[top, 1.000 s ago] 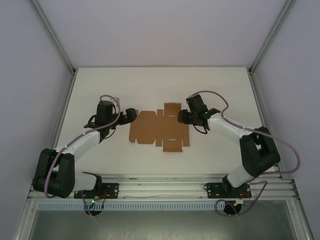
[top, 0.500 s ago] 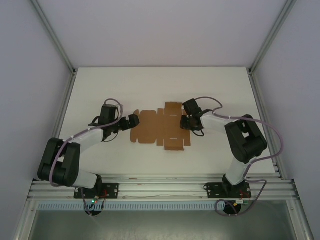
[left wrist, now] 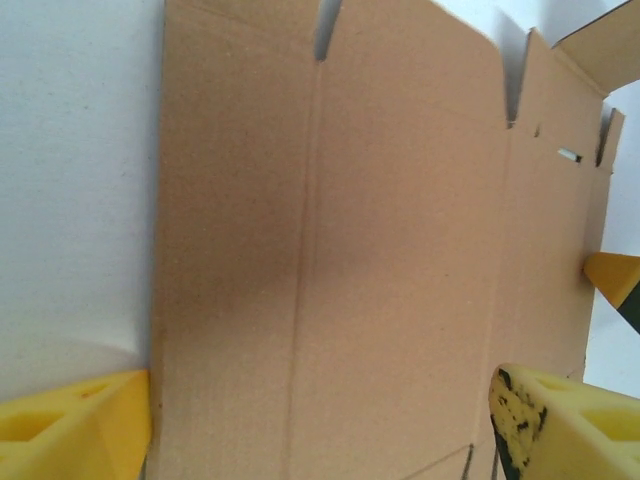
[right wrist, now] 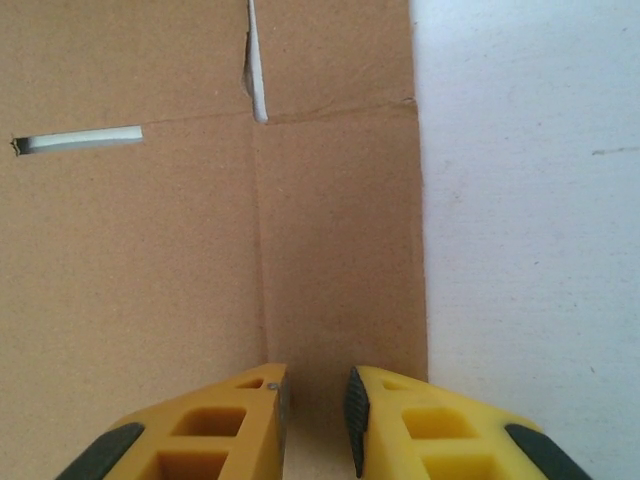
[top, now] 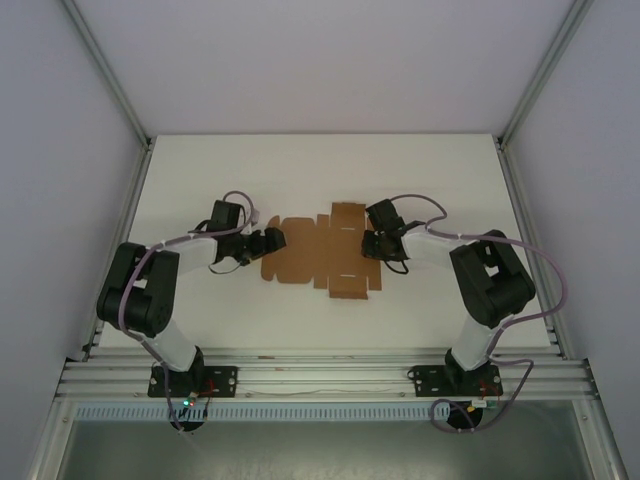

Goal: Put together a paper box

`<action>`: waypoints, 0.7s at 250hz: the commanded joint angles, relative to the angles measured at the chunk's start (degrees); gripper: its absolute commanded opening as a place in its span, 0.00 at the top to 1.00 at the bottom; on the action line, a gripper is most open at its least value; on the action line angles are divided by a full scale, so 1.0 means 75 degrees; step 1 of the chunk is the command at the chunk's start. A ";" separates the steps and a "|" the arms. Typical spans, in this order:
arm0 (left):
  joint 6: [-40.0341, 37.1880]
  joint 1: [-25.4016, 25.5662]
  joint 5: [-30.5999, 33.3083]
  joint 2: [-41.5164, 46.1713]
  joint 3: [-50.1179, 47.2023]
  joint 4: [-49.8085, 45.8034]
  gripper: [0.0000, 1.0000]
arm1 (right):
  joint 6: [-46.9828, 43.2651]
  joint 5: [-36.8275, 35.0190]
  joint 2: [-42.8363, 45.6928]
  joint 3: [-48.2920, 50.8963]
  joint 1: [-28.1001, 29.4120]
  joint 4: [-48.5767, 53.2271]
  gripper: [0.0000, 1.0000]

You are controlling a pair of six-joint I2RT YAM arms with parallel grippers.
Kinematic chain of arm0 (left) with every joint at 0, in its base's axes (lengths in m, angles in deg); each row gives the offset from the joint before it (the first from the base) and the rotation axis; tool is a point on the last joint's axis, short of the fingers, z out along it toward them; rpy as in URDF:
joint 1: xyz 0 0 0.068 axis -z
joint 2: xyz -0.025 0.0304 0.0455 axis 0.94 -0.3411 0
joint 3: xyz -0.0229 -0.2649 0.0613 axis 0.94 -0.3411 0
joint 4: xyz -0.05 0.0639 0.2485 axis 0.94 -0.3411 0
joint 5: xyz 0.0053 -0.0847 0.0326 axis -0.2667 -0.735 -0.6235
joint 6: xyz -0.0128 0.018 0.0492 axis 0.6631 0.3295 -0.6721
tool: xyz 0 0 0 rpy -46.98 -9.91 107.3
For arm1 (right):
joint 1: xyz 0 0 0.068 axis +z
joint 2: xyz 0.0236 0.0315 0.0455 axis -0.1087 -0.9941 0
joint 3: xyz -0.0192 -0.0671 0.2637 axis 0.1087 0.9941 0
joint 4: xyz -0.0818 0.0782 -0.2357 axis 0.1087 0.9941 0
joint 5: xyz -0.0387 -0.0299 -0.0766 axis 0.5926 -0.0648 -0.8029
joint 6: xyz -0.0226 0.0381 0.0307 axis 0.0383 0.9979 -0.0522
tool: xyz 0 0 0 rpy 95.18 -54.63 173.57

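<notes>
The paper box (top: pixel 318 258), an unfolded sheet, is laid mid-frame on the tabletop (top: pixel 300 170). Its left end is straddled by the wide-open, empty left gripper (left wrist: pixel 320 400). The right gripper (right wrist: pixel 315 385), almost closed on nothing, is set at the right flap, likely to pin it for folding.

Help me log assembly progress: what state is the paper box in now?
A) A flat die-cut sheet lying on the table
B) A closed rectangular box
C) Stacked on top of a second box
A: the paper box lies as an unfolded brown sheet, its flaps and slots spread out on the table.
</notes>
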 commanded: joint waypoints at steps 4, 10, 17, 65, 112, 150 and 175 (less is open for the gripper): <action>-0.0192 0.0356 -0.1140 -0.0851 0.0196 0.0305 0.17 | -0.0238 -0.0390 -0.0465 0.0495 -0.0069 0.0838 0.75; -0.0153 0.0357 -0.1270 -0.0877 0.0208 0.0408 0.18 | -0.0249 -0.0395 -0.0465 0.0511 -0.0069 0.0824 0.75; -0.0082 0.0351 -0.1436 -0.0872 0.0176 0.0604 0.19 | -0.0261 -0.0393 -0.0465 0.0545 -0.0067 0.0790 0.75; 0.0836 0.0343 -0.2208 -0.0096 -0.0483 0.2802 0.19 | -0.0285 -0.0495 -0.0419 0.0705 -0.0067 0.0703 0.75; 0.1798 0.0338 -0.2500 0.0539 -0.0955 0.4693 0.20 | -0.0319 -0.0571 -0.0325 0.0820 -0.0069 0.0596 0.75; 0.0774 0.0381 -0.1648 0.1160 -0.0771 0.3256 0.22 | -0.0359 -0.0599 -0.0211 0.0892 -0.0070 0.0500 0.75; 0.0094 0.0411 -0.1121 0.1310 -0.0483 0.2071 0.27 | -0.0426 -0.0604 -0.0154 0.0928 -0.0072 0.0426 0.74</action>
